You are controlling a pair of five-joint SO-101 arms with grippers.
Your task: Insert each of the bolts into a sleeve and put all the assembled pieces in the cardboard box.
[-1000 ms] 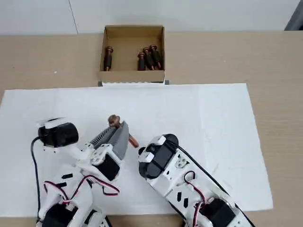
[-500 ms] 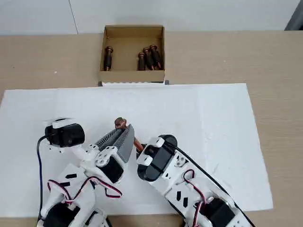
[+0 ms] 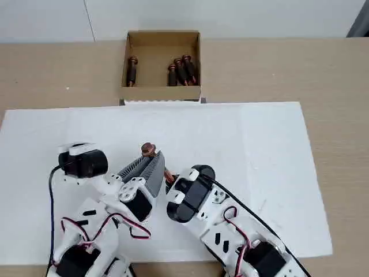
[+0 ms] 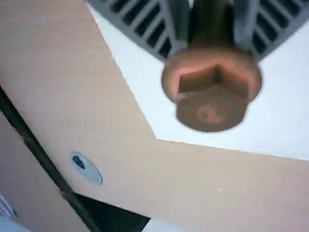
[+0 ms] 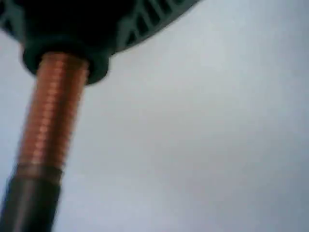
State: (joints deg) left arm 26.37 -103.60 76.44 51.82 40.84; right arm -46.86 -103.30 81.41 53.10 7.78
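Note:
My left gripper (image 3: 151, 158) is shut on a copper bolt (image 3: 148, 150), low on the white sheet. The hex head (image 4: 211, 89) sticks out past the grey ribbed fingers (image 4: 140, 24). The bolt's threaded shank (image 5: 52, 113) runs into a black sleeve (image 5: 63, 34) held in my right gripper (image 3: 174, 183), which sits tight against the left one, mostly under its own wrist. The cardboard box (image 3: 162, 92) stands at the far edge of the sheet with several assembled pieces inside: one at its left (image 3: 132, 70), three at its right (image 3: 181, 70).
A white paper sheet (image 3: 242, 150) covers the wooden table (image 3: 323, 69). Both arm bodies crowd the near edge. The sheet lies bare between the grippers and the box, and to the right.
My left arm has moved right and slightly nearer, bringing the bolt up against the right gripper. The right wrist edged a little toward it.

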